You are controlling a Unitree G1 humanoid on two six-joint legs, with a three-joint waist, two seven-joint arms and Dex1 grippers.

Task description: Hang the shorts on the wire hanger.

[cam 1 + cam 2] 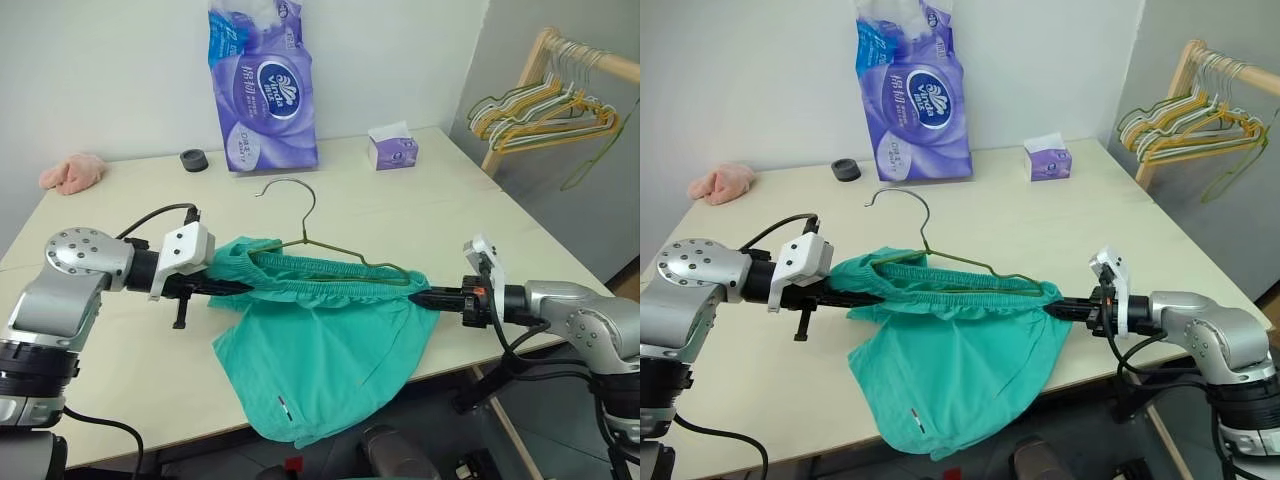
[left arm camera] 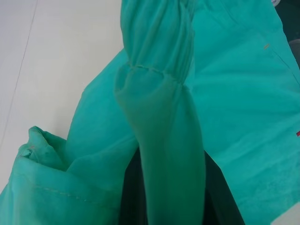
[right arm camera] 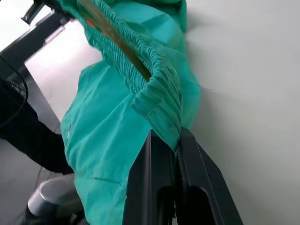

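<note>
Because the waistband has to be held wide for the wire to sit inside it, I have my left gripper (image 1: pixel 238 287) pinched tight on one end of the shorts (image 1: pixel 320 345) and my right gripper (image 1: pixel 420 297) pinched tight on the other end, the elastic drawn out between them. The shorts hang just above the table (image 1: pixel 420 190) near its front edge, their legs drooping down over that edge. The wire hanger (image 1: pixel 320 240) rests with its lower bar and shoulders tucked in the stretched waistband, its hook lying back toward the middle of the table. I judge this to be the seating step: the band seems to wrap the frame, so what remains is probably easing the tension so the fabric settles on the shoulders without slipping off one end.
</note>
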